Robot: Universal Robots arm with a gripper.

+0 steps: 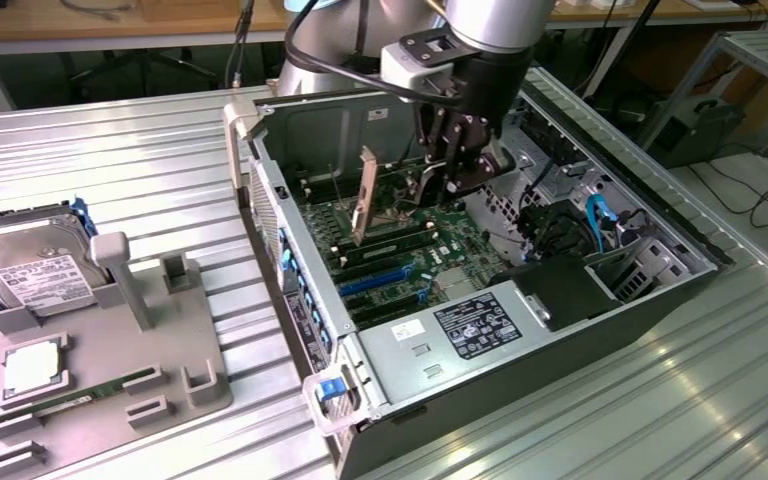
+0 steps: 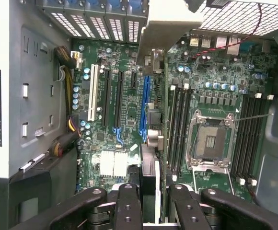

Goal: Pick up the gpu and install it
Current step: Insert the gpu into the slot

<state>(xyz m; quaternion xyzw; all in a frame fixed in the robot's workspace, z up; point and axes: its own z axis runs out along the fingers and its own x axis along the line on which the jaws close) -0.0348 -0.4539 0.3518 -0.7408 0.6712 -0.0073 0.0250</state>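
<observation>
1. Exterior view: the arm reaches down into the open computer case (image 1: 398, 380), which lies on its side on the ribbed metal tabletop (image 1: 131, 150) so the green board (image 1: 424, 250) faces up and can be reached from above.

2. The tool (image 1: 458, 180) hangs low inside the case, over the far part of the board. Just to its left a thin card (image 1: 365, 195) stands on edge, upright. That looks like the gpu, carried edge-down because a slot takes it only that way.

3. Over on the left, a grey holder tray (image 1: 104, 370) keeps spare parts apart and easy to grab: a silver hard drive (image 1: 31, 270) at the far end, a slim green memory stick (image 1: 91, 395) at the near end.

4. Wrist view: looking straight down the tool (image 2: 147, 196) at the board (image 2: 211, 72). The two black fingers (image 2: 127, 206) stand close together with a dark card edge (image 2: 147, 167) between them, so I judge them clamped on the gpu.

5. The pale bracket (image 2: 170, 24) of the card reaches out ahead toward the grilled back wall of the case. The card runs along the blue slot (image 2: 144, 105), apparently lined up above it; whether it is seated I cannot tell.

6. The empty processor socket (image 2: 208, 139) and memory slots (image 2: 177, 124) lie beside that line, untouched.
</observation>
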